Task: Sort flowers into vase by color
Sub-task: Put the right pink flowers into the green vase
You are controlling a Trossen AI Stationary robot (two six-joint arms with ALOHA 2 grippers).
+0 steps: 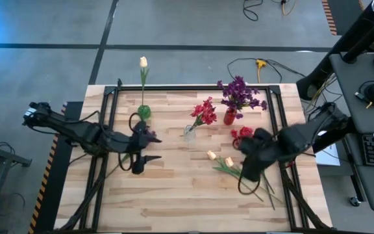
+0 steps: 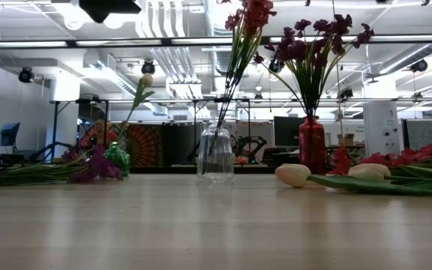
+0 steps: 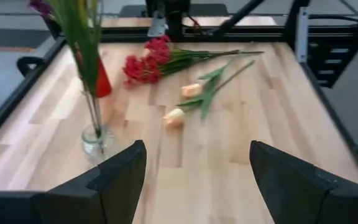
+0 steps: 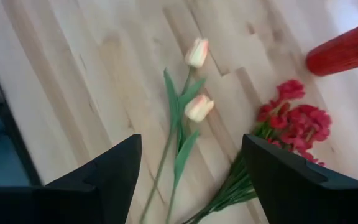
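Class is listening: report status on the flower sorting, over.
Right gripper open above two cream tulips lying on the wooden table. Left gripper open, empty. Nothing in the way.

We can read no text, label, brand, number or sign anywhere in these four views.

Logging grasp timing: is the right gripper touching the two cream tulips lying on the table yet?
Apart. In the right wrist view, the right gripper is open, both fingers raised above the two cream tulips with bare wood between.
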